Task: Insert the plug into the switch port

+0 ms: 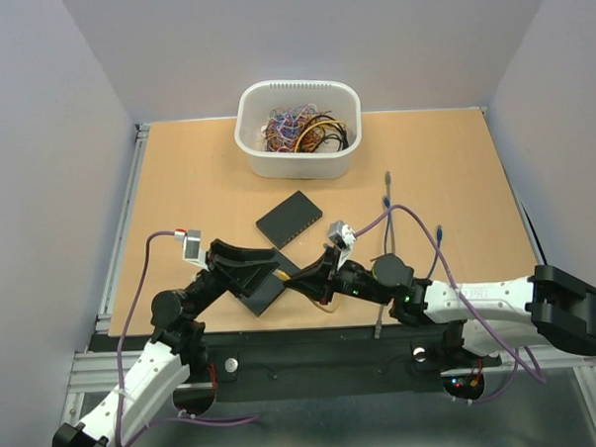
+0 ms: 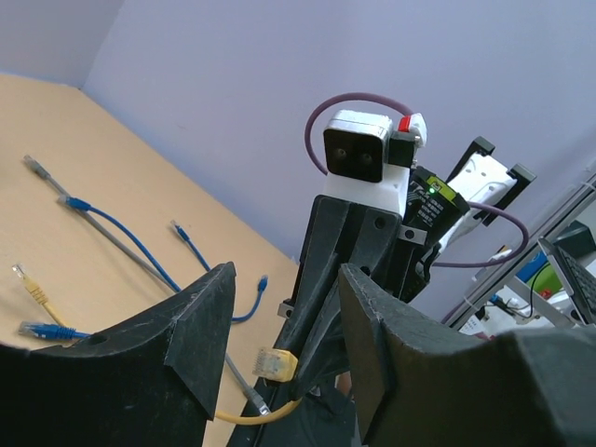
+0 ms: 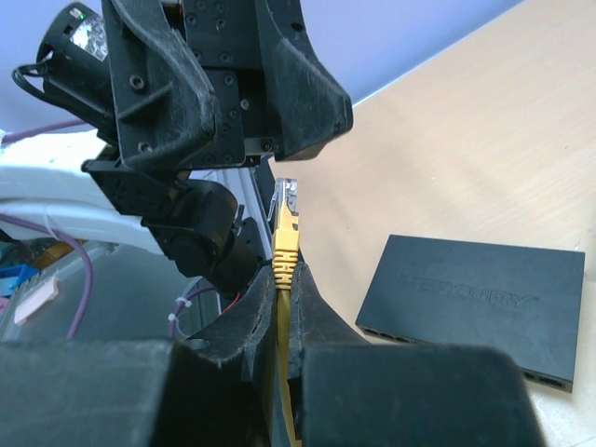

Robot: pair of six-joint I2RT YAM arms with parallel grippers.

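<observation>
Wooden surface [image 1: 178, 189] carries a white tub [image 1: 296, 166] of tangled wires at its far side and a black switch [image 1: 289, 219] lying flat near the middle. Left fingers [image 2: 186, 326] stand apart; right fingers [image 3: 321, 321] are clamped on a yellow cable [image 3: 282, 256] just below its plug [image 3: 286, 197], raised off the surface near the switch.

Bin [image 1: 299, 159] at back centre of table [image 1: 178, 189], tangled wires [image 1: 304, 129] in it. Switch [image 1: 289, 219] flat on table in front of bin, about centre. Loose patch cables [image 1: 388, 215] on table right of switch. Left gripper [image 1: 279, 279] and right gripper [image 1: 302, 276] meet in front of switch by near edge, left one on left. Plug [image 2: 275, 361] sits between left gripper's spread fingers [image 2: 200, 326], not touching them. Cable [image 3: 282, 279] just behind plug is pinched in right gripper. From right wrist, switch lies right of plug.
</observation>
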